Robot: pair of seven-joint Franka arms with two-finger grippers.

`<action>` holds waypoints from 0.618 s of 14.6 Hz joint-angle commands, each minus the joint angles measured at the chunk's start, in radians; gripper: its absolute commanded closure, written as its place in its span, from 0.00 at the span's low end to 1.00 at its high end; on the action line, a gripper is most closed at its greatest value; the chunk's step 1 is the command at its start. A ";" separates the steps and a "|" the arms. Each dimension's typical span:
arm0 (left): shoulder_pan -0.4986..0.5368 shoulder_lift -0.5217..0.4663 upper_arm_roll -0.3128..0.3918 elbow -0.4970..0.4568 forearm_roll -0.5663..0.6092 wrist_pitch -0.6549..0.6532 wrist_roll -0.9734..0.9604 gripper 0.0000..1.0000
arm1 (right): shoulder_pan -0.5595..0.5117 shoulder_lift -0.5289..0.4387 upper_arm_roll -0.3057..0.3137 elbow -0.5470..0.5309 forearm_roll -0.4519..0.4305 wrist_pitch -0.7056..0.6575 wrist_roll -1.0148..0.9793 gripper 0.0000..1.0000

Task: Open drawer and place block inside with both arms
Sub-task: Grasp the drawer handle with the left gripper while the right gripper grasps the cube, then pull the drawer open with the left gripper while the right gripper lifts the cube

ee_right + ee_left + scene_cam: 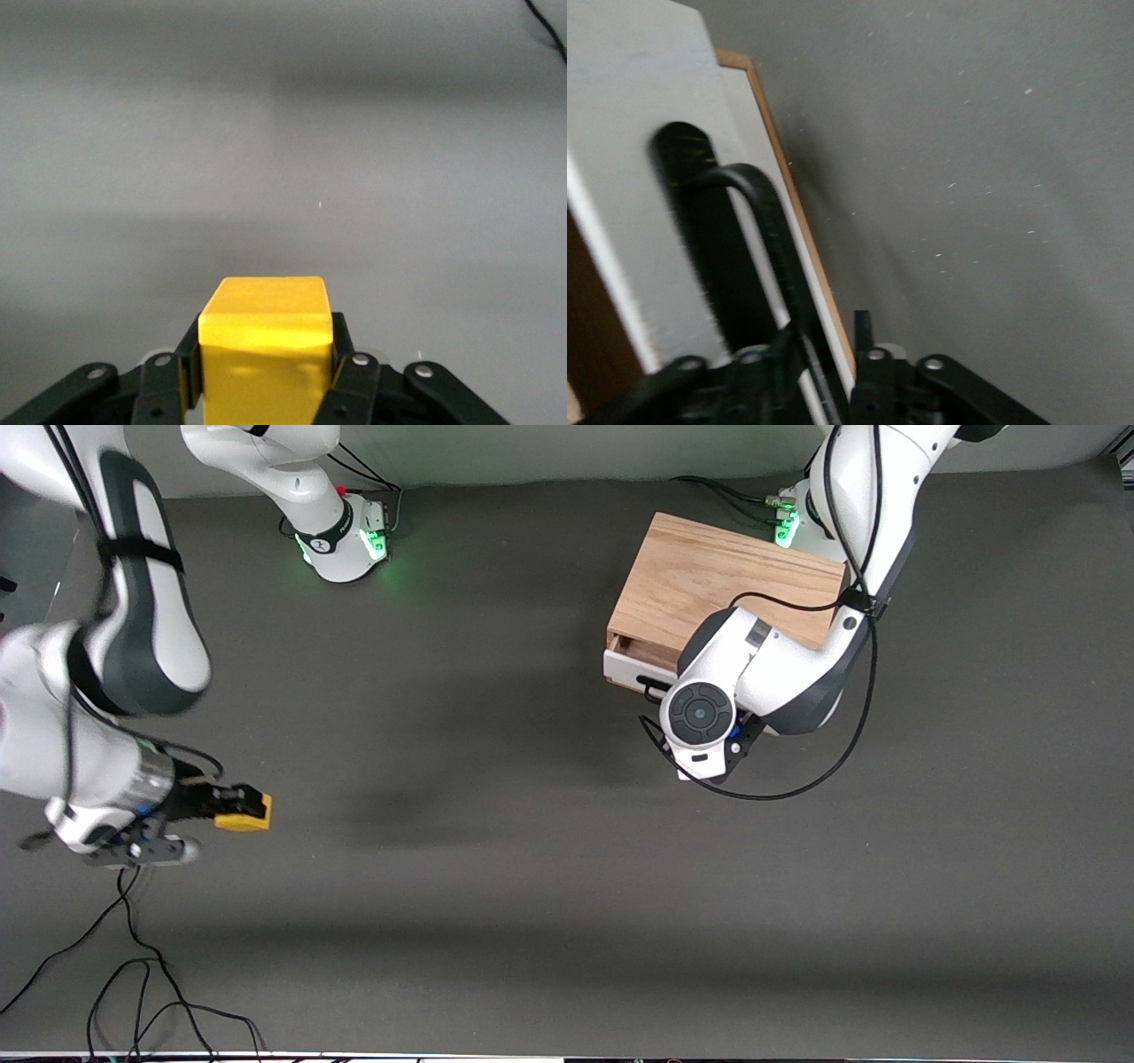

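The light oak box (722, 584) stands near the left arm's base. Its white-fronted drawer (620, 668) is pulled out a little, showing a strip of wood interior (645, 651). The left arm's wrist (700, 713) hangs over the drawer front and hides its gripper there. In the left wrist view my left gripper (824, 343) is closing on the black bar handle (757, 221) of the drawer front (638, 133). My right gripper (232, 804) is shut on the yellow block (245, 813) and holds it above the table at the right arm's end. The block (266, 319) fills the right gripper (266, 345).
The right arm's green-lit base (345, 536) stands at the back of the table. A black cable (797, 784) loops from the left arm down over the mat beside the drawer. More cables (133, 992) lie near the front edge under the right arm.
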 commanded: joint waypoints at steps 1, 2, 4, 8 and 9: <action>0.024 0.016 0.004 0.086 0.000 0.009 0.019 1.00 | 0.005 -0.106 0.058 -0.027 -0.001 -0.051 0.009 0.88; 0.035 0.019 0.006 0.105 -0.009 0.009 0.019 1.00 | 0.005 -0.114 0.076 -0.021 -0.016 -0.052 0.012 0.88; 0.043 0.029 0.006 0.122 -0.015 0.006 0.021 1.00 | 0.005 -0.100 0.090 -0.014 -0.022 -0.040 0.017 0.88; 0.053 0.032 0.006 0.135 -0.036 0.006 0.019 1.00 | 0.005 -0.088 0.110 -0.011 -0.013 -0.011 0.075 0.87; 0.053 0.035 0.007 0.146 -0.044 0.004 0.018 1.00 | -0.002 -0.086 0.132 -0.008 -0.018 -0.011 0.083 0.87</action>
